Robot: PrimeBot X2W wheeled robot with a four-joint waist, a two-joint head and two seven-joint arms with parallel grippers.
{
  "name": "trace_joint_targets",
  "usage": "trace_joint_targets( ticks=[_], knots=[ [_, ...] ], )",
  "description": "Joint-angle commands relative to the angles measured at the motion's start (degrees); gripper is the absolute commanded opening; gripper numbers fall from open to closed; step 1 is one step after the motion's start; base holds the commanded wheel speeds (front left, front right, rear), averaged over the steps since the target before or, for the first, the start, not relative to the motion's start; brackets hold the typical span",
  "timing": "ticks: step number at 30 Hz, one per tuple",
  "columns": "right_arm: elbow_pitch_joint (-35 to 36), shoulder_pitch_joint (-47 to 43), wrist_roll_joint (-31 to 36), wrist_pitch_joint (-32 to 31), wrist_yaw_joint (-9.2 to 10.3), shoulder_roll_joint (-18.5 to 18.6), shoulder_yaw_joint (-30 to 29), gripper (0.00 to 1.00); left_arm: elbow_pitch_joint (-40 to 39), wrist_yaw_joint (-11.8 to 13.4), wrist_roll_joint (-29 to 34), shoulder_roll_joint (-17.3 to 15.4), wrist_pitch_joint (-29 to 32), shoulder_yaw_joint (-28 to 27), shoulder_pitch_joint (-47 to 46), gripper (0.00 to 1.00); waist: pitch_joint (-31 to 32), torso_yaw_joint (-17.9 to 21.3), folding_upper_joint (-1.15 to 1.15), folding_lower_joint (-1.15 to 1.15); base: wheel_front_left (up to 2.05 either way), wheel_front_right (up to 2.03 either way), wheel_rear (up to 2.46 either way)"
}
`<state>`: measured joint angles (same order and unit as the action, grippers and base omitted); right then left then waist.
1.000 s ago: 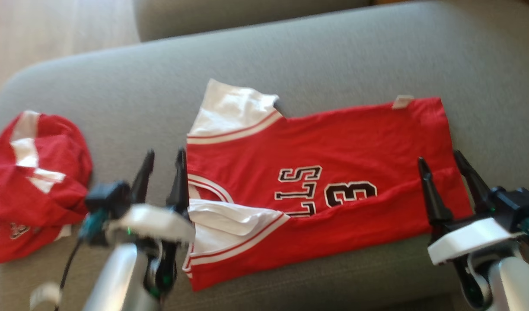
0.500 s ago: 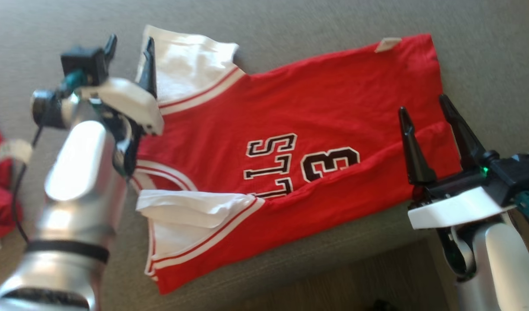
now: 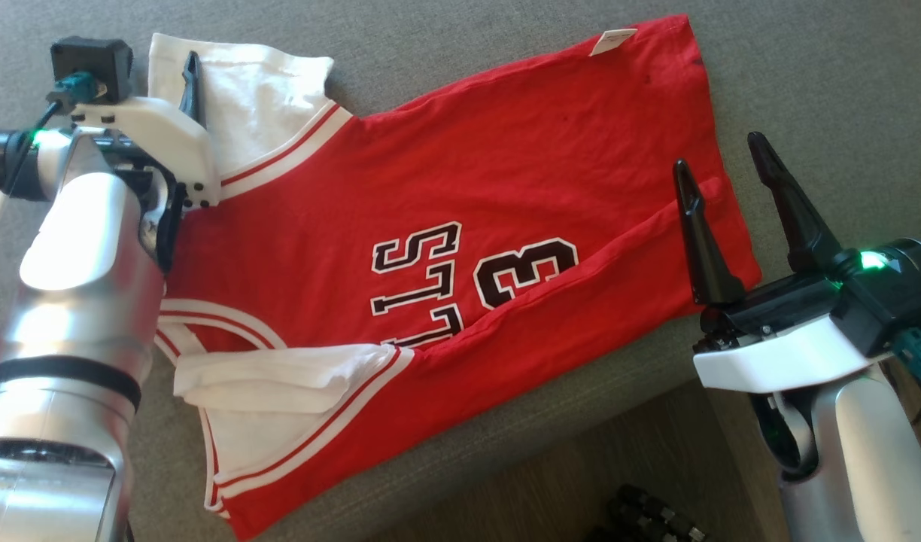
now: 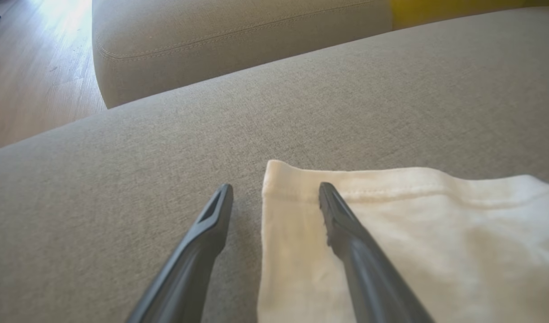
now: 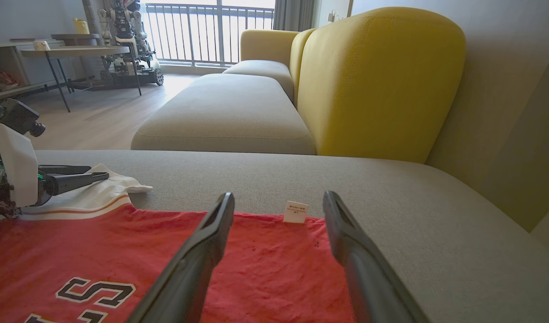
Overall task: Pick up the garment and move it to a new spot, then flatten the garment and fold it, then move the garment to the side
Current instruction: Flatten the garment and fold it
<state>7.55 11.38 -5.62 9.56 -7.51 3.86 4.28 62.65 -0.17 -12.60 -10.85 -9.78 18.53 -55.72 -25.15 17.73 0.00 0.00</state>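
Note:
The red garment lies flat on the grey sofa seat, collar to the left and hem to the right. Its near side is folded over part of the black print. My left gripper is open and low over the outer edge of the far white sleeve: one finger over the sleeve, one over bare cushion. It also appears as the left gripper at the sleeve. My right gripper hangs open above the hem corner, nothing between its fingers. The small white tag sticks up at the far hem.
The grey seat stretches beyond the garment. A yellow backrest rises on the far right, with another grey cushion behind. The seat's front edge meets wooden floor, where a dark object lies.
The head camera has swung, shifting the whole picture and losing the smaller red piece. My left gripper has moved forward from the collar to the far white sleeve. The right gripper stays open.

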Motion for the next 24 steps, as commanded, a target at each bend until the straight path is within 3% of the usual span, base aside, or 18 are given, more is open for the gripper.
trace_joint_targets(
  ticks=[1, 5, 6, 7, 8, 17, 24],
  knots=[
    [2.3, 0.4, -0.4, -0.4, 0.02, -0.3, 1.1, 1.0, -0.5, -0.3, 0.5, -2.2, -0.6, -0.6, -1.7, 1.0, -0.1, 0.0, 0.0, 0.0, 0.0, 0.0, 0.0],
    [2.1, 0.5, -0.1, -0.7, 0.02, -0.4, 1.3, 1.0, 2.1, -1.0, 0.6, -1.7, -1.5, 0.1, -3.2, 1.0, -0.2, -0.3, 0.0, 0.0, 0.0, 0.0, 0.0],
    [2.0, 0.5, 0.0, -0.8, 0.02, -0.5, 1.3, 1.0, 2.7, -1.3, 0.5, -1.6, -1.6, 0.2, -3.5, 0.77, -0.2, -0.4, 0.0, 0.0, 0.0, 0.0, 0.0],
    [2.0, 0.5, 0.1, -0.8, 0.02, -0.5, 1.3, 1.0, 3.1, -1.7, 0.4, -1.4, -2.0, 0.3, -3.8, 0.35, -0.2, -0.6, 0.0, 0.0, 0.0, 0.0, 0.0],
    [1.9, 0.5, 0.1, -0.8, 0.02, -0.5, 1.3, 1.0, 3.1, -1.9, 0.3, -1.3, -2.6, 0.4, -4.2, 0.01, -0.2, -0.7, 0.0, 0.0, 0.0, 0.0, 0.0],
    [0.7, 0.5, 0.5, -1.8, 0.02, -0.6, -0.8, 1.0, 0.1, -3.6, -0.8, 0.1, -5.1, 0.3, -4.1, 0.0, 0.9, -3.7, 0.0, 0.0, 0.0, 0.0, 0.0],
    [-1.9, 4.3, -2.6, -4.7, 0.02, 0.3, -1.3, 1.0, -21.4, -2.5, -0.2, 1.2, -5.2, -1.9, 5.1, 0.0, 2.5, -7.1, 0.0, 0.0, 0.0, 0.0, 0.0]
  ],
)
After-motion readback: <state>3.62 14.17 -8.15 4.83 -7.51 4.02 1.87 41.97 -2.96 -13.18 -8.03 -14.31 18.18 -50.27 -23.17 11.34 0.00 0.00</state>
